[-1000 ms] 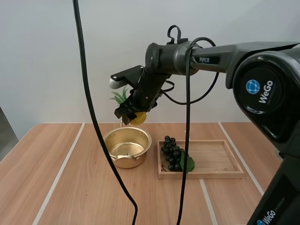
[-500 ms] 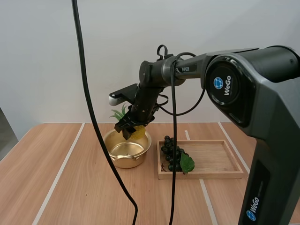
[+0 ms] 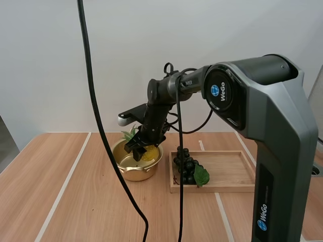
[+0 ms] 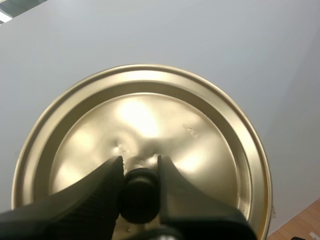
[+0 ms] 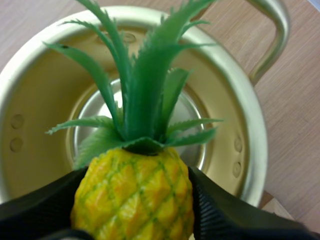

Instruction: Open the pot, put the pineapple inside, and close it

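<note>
The gold pot [image 3: 132,170] stands open on the table, left of the wooden tray [image 3: 229,174]. My right gripper [image 3: 139,148] is shut on a yellow pineapple [image 3: 148,153] with green leaves and holds it low over the pot's mouth. From the right wrist, the pineapple [image 5: 134,192] sits pinched between the black fingers [image 5: 227,217], its leaves seen against the pot [image 5: 239,102]. My left gripper [image 4: 140,166] is shut on the black knob [image 4: 139,196] of the gold lid [image 4: 150,120], held up against a pale wall.
A bunch of dark grapes [image 3: 185,165] with a green leaf lies at the tray's left end, close beside the pot. Bare wooden table stretches left of and in front of the pot.
My right gripper has come down with the pineapple, from well above the pot to its mouth. The pot, tray and grapes have not moved.
</note>
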